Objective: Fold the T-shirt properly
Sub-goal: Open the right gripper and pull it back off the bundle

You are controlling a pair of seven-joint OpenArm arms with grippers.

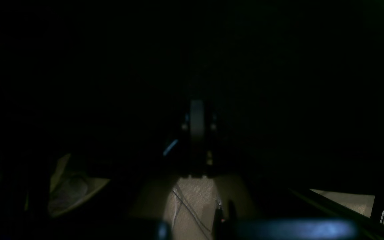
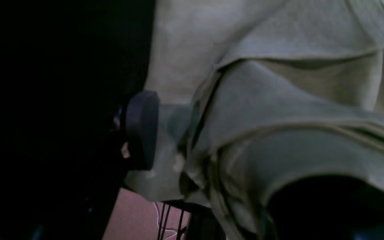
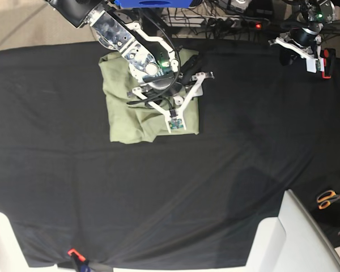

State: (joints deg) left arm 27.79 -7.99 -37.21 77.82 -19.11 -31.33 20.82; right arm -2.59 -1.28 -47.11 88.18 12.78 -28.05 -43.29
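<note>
surface: black table cloth (image 3: 158,192) | on it: folded T-shirt (image 3: 122,116)

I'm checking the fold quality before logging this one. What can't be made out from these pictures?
- Base view: the right arm covers the middle of the T-shirt, so the fold there is hidden.
- Right wrist view: the right gripper shows only one dark finger; the cloth is blurred, its layers uncountable.
- Left wrist view: nearly black; the left gripper is a dim outline.
- Base view: the scissors are small.
</note>
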